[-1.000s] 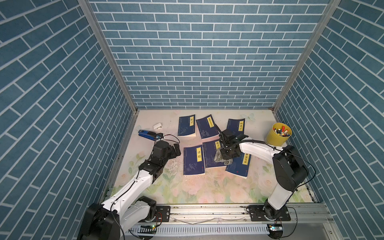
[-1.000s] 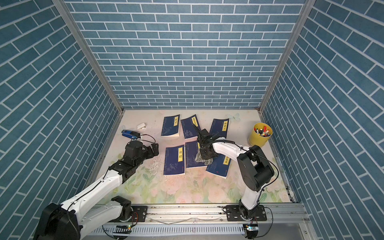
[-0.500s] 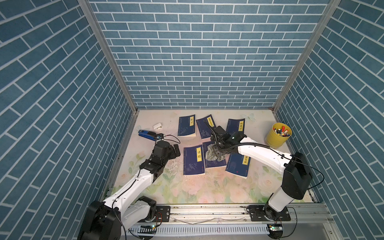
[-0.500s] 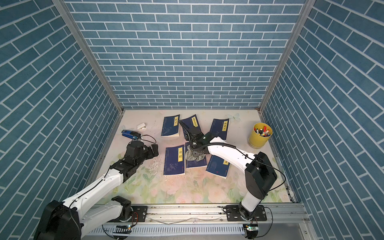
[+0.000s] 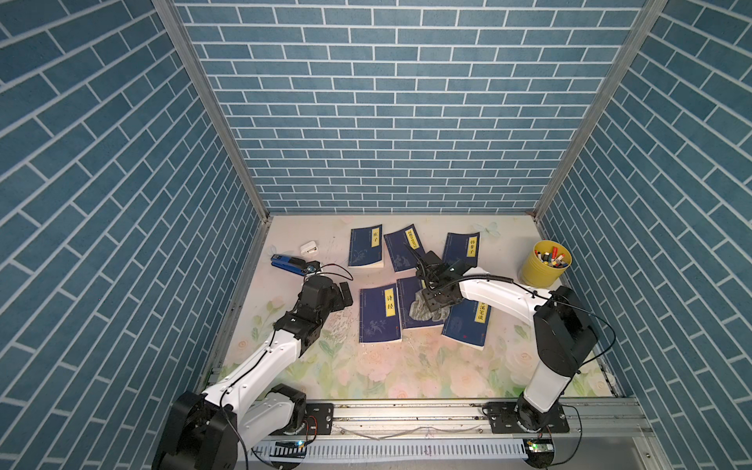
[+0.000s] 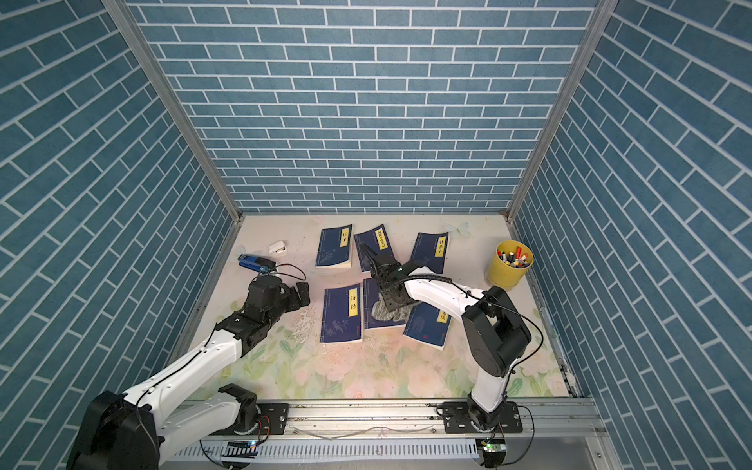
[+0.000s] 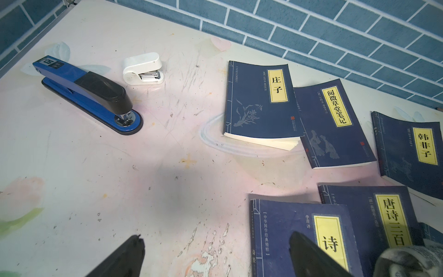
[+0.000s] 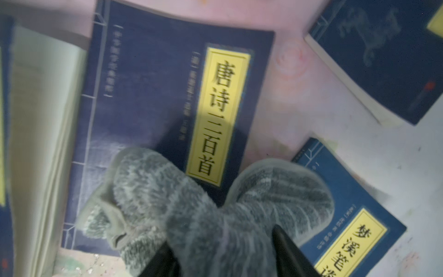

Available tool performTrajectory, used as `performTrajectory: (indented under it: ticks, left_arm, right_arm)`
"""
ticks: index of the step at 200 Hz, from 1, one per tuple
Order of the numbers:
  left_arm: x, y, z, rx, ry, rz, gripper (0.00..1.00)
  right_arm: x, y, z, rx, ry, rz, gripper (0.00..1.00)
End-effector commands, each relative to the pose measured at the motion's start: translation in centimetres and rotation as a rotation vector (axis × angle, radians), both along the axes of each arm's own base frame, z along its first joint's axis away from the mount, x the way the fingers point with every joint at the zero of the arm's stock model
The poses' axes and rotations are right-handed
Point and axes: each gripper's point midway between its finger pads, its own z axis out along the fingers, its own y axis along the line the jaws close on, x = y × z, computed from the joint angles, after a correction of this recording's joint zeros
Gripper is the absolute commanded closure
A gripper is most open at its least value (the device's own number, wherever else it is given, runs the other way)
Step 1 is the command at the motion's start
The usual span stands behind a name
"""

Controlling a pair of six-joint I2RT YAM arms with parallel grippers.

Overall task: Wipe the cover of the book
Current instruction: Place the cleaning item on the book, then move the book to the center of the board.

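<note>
The dark blue book [image 5: 408,289] with a yellow title strip lies in the middle of the table, seen in both top views [image 6: 373,321] and close up in the right wrist view [image 8: 148,96]. A grey fluffy cloth [image 5: 419,313] [image 6: 384,311] [image 8: 191,203] is bunched on its near end. My right gripper [image 5: 433,303] [image 8: 220,236] is low over the cloth, fingers spread apart with the cloth lying between them. My left gripper [image 5: 346,293] [image 7: 215,235] hovers open and empty at the left edge of the neighbouring book [image 7: 287,230].
Several more blue books surround it: one to the left [image 5: 378,313], one at the right [image 5: 468,325], three behind [image 5: 366,252]. A blue stapler [image 5: 289,263] and a small white stapler [image 5: 309,247] lie at the back left. A yellow pen cup [image 5: 545,270] stands at the right.
My right gripper carried the cloth leftward across the book, then drew back toward its near end, and its fingers have spread apart. The left arm has not moved.
</note>
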Motion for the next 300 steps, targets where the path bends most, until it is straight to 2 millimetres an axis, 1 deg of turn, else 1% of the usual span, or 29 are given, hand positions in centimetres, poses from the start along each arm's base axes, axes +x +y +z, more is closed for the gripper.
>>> performTrajectory:
  ticks: [1, 5, 32, 48, 60, 79, 103, 119, 133, 150, 166, 192, 211, 215, 265, 288, 300]
  left_arm:
    - [0.5, -0.1, 0.4, 0.009, -0.007, -0.004, 0.00]
    - [0.5, -0.1, 0.4, 0.008, -0.006, -0.004, 0.00]
    - [0.7, -0.4, 0.3, 0.002, -0.003, -0.013, 0.00]
    - [0.7, -0.4, 0.3, 0.000, -0.005, -0.012, 0.00]
    - [0.7, -0.3, 0.5, 0.001, -0.007, -0.011, 0.00]
    - [0.8, -0.2, 0.7, 0.005, -0.012, -0.005, 0.00]
    - [0.9, -0.2, 0.7, 0.005, -0.011, -0.002, 0.00]
    - [0.9, -0.2, 0.7, 0.005, -0.009, -0.001, 0.00]
    - [0.9, -0.1, 0.9, 0.004, -0.015, 0.004, 0.00]
    - [0.8, 0.1, 1.3, 0.008, -0.020, 0.011, 0.00]
    - [0.6, 0.5, 1.5, 0.019, -0.022, 0.026, 0.00]
    - [0.3, 0.8, 1.5, 0.027, -0.021, 0.035, 0.00]
    - [0.1, 0.8, 1.3, 0.025, -0.015, 0.036, 0.00]
    - [0.1, 0.9, 1.3, 0.024, -0.014, 0.038, 0.00]
    - [0.1, 1.0, 1.6, 0.024, -0.027, 0.044, 0.00]
    - [0.0, 1.1, 1.6, 0.022, -0.028, 0.046, 0.00]
    - [0.0, 1.1, 1.5, 0.024, -0.027, 0.047, 0.00]
  right_arm:
    - [0.1, -0.2, 2.4, 0.095, -0.037, -0.020, 0.03]
    - [0.1, -0.3, 2.5, 0.103, -0.035, -0.020, 0.01]
    - [0.1, -0.7, 3.2, 0.139, -0.041, -0.030, 0.01]
    - [-0.2, -0.4, 3.6, 0.157, -0.035, -0.020, 0.01]
    - [-0.4, 0.1, 4.1, 0.178, -0.028, -0.011, 0.03]
    - [-1.1, 1.7, 4.9, 0.215, -0.028, 0.019, 0.09]
    - [-2.1, 5.1, 5.2, 0.266, -0.014, 0.069, 0.15]
    - [-3.0, 7.7, 4.6, 0.290, 0.012, 0.112, 0.18]
    - [-3.5, 9.6, 3.3, 0.302, 0.048, 0.130, 0.22]
    - [-3.4, 11.0, 1.9, 0.314, 0.077, 0.126, 0.28]
    - [-3.3, 12.0, 0.8, 0.339, 0.098, 0.115, 0.36]
    - [-3.3, 13.3, -1.1, 0.349, 0.143, 0.107, 0.44]
    - [-3.0, 13.7, -2.2, 0.344, 0.158, 0.101, 0.47]
    - [-3.5, 14.1, -2.4, 0.358, 0.183, 0.111, 0.48]
    - [-4.5, 15.6, -4.2, 0.375, 0.251, 0.120, 0.55]
    - [-4.9, 16.4, -5.0, 0.382, 0.279, 0.116, 0.61]
    - [-5.1, 16.8, -5.2, 0.390, 0.292, 0.110, 0.66]
